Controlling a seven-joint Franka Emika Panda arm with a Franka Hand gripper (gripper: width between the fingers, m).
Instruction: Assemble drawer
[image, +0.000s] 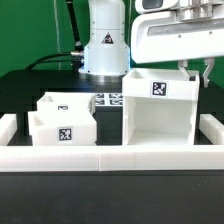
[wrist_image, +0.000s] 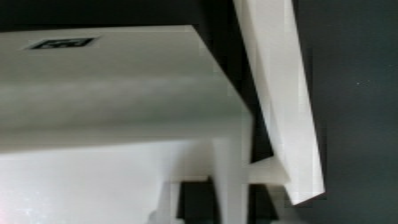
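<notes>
Housing placement step: end effector astride the drawer housing's side wall, clamped on it; two trays wait on the bench; next, square housing for tray insertion

The tall housing is seen standing by the surface's near edge toward the corner on the exterior view's right, the front tray and rear tray are set together toward the opposite near corner, and the end effector is held at the housing's top edge.
</notes>
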